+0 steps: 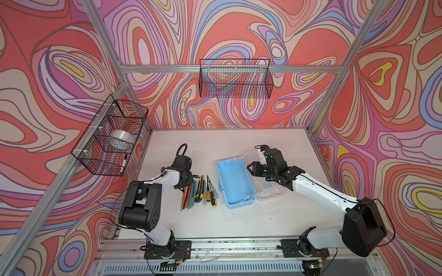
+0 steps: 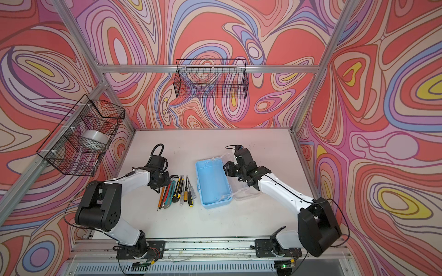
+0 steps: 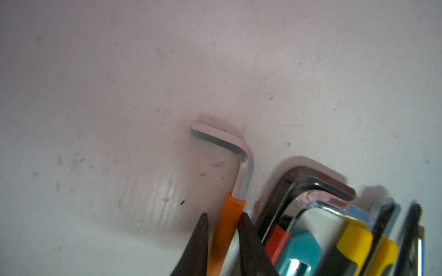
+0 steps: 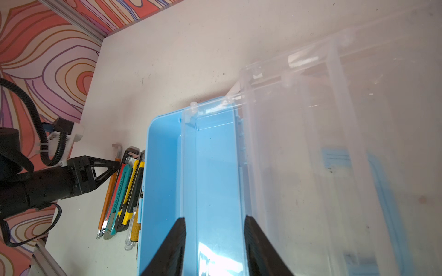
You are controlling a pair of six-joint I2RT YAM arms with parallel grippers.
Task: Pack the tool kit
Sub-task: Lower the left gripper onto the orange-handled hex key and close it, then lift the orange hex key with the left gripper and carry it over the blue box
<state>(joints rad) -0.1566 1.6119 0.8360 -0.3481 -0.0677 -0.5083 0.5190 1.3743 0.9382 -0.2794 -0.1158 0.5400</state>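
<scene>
Left end effector (image 3: 223,215) is down at the left edge of the tool row (image 1: 201,191). Its jaws are nearly closed either side of the orange-sleeved hex key (image 3: 244,162), which lies flat on the counter (image 1: 239,222). Honestly can't tell if it's pinching it. Right end effector (image 4: 215,217) hangs over the light-blue case (image 1: 235,188), just right of the tools. Jaws are partway apart, straddling the clear inner tray (image 4: 189,167). Gripped or not, can't tell. Clear lid (image 4: 334,143) is flopped open.
</scene>
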